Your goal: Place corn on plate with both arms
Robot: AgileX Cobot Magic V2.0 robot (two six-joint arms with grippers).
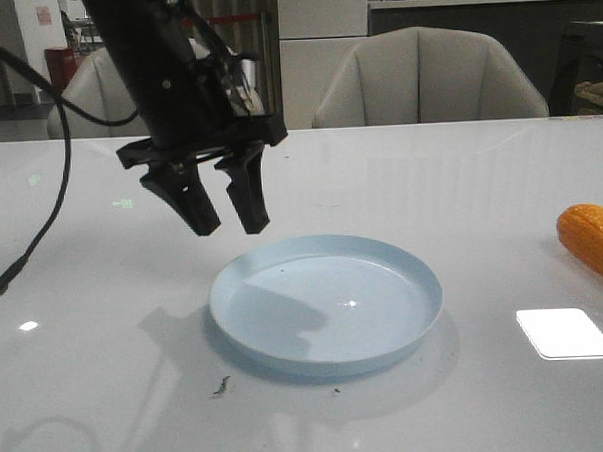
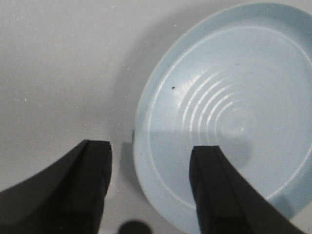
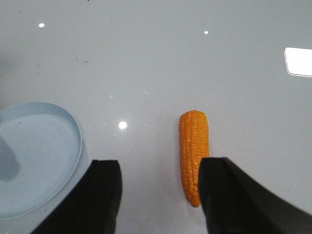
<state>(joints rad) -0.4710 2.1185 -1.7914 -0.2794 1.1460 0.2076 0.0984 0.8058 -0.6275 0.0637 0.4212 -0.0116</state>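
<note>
The pale blue plate (image 1: 327,305) sits low in the centre of the front view on the glossy white table (image 1: 460,199), holding nothing. The left gripper (image 1: 223,203) hangs above the plate's upper-left rim with its two black fingers apart and nothing between them; the arm runs out of the frame's top. At the right edge the orange corn (image 1: 594,241) lies on the table, well apart from the plate and partly cut off. In the right wrist view, the right gripper (image 3: 158,195) shows its fingers spread, one finger (image 3: 229,195) hiding part of the corn's right side.
</note>
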